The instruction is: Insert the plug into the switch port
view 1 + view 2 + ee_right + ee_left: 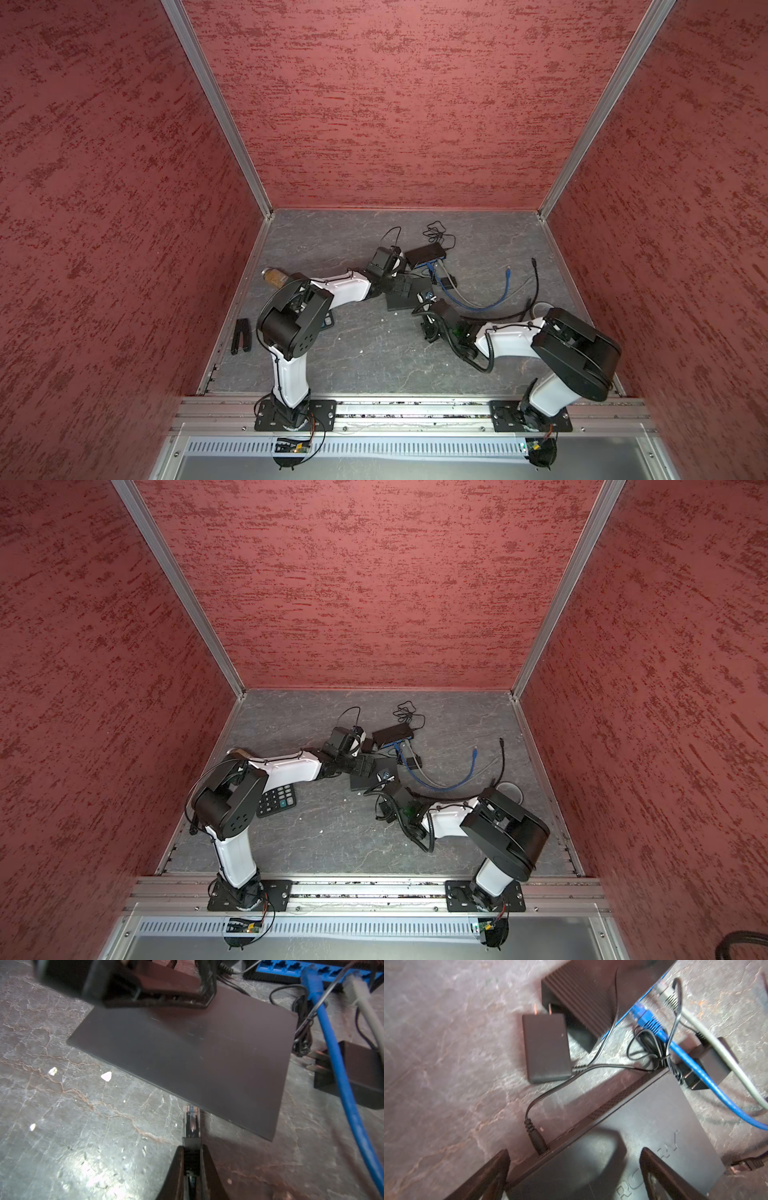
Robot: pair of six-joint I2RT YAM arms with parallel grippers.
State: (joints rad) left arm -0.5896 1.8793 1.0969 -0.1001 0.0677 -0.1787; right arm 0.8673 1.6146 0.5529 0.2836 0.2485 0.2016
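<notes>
A flat black switch (187,1053) lies mid-table, also visible in both top views (405,300) (372,780). My right gripper (192,1147) is shut on the black boot of a clear-tipped plug (191,1119). The plug's tip points at the switch's near edge and stands just short of it. My left gripper (574,1178) is open over the switch's far end (643,1122). One of its fingers (488,1178) is off the switch's side and another finger (660,1178) is above its top. The port faces are hidden.
A second switch with blue ports (426,254) sits behind, with blue (336,1059) and grey (367,1007) cables plugged in. Two power adapters (546,1047) (357,1072) and thin black cords lie nearby. A calculator (276,800), tape roll (540,309) and black tool (241,334) lie further out.
</notes>
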